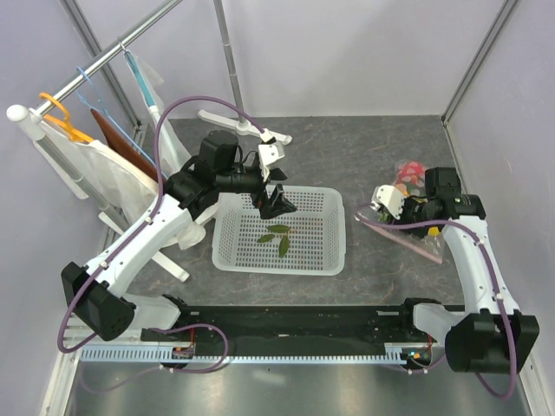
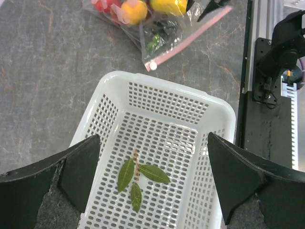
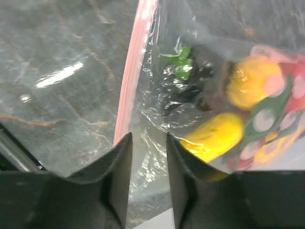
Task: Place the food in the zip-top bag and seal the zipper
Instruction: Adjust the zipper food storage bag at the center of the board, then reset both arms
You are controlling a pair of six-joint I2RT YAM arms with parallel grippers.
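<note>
The clear zip-top bag (image 1: 414,186) lies on the dark table at the right with the food (image 1: 408,172) inside it. In the right wrist view a yellow mango (image 3: 214,136), a yellow-orange fruit (image 3: 252,81) and dark fruits show through the plastic (image 3: 157,109). The pink zipper (image 3: 133,67) runs along the bag's left edge. My right gripper (image 3: 148,138) hovers over the bag just beside the zipper, its jaws a little apart and gripping nothing. My left gripper (image 2: 153,176) hangs wide open above the white mesh basket (image 2: 157,81), far from the bag (image 2: 157,38).
The basket (image 1: 227,260) at mid-table holds only three green leaves (image 2: 138,174). A clothes rail with hangers and fabric (image 1: 87,147) fills the left corner. A white stand (image 1: 234,121) lies at the back. The arms' black base rail (image 1: 295,325) runs along the near edge.
</note>
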